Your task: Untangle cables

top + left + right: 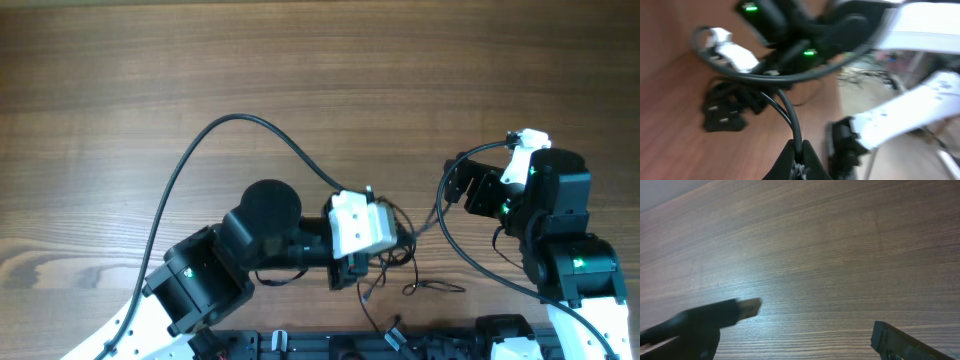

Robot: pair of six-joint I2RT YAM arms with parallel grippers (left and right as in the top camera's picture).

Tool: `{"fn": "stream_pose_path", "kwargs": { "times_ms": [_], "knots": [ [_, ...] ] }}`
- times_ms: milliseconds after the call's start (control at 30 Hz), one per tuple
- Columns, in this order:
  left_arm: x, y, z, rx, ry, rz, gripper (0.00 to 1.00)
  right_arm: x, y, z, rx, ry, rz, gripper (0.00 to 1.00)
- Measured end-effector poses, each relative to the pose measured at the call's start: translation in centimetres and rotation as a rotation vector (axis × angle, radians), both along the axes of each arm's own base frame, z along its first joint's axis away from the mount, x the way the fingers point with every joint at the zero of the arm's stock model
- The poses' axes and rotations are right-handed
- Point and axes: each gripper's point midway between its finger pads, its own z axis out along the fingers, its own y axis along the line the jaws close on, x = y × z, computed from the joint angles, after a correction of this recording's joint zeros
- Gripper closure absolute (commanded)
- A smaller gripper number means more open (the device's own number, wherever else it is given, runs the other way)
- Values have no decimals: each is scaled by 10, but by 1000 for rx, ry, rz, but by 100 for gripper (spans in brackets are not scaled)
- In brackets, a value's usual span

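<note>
- Your left gripper (796,150) is pinched shut on at least 2 strands of the cables (790,112). I think it holds those strands so it can pull them out of the clump.
- The other cables hang in a dark tangle, just beside that gripper and between the 2 arms.
- Your right gripper (815,317) is open and holds nothing. It hangs over bare wood, likely ready to take an end.
- The left wrist view is blurry, so you cannot see the knots or count the strands.

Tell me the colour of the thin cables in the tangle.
Black. The cables show best in the overhead view.
</note>
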Motion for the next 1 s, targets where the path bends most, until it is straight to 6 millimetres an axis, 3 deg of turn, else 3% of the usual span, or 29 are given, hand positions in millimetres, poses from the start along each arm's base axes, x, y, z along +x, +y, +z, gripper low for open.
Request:
{"fn": "stream_pose_path", "kwargs": {
  "times_ms": [167, 300, 467, 633, 767, 1000],
  "knots": [
    [73, 24, 6, -43, 85, 482, 96, 5, 0, 6, 100, -6, -92, 0],
    [102, 44, 18, -149, 160, 712, 96, 6, 2, 7, 186, 6, -160, 0],
    [110, 49, 42, -269, 169, 759, 96, 18, 34, 37, 340, -85, -18, 0],
    [108, 46, 61, -351, 159, 731, 96, 12, 70, 62, 506, -109, 165, 0],
    [99, 35, 81, -424, 145, 635, 96, 10, 96, 68, 633, -61, 309, 1],
    [108, 16, 92, -496, 115, 594, 96, 7, 130, 60, 830, 97, 546, 10]
  ]
}}
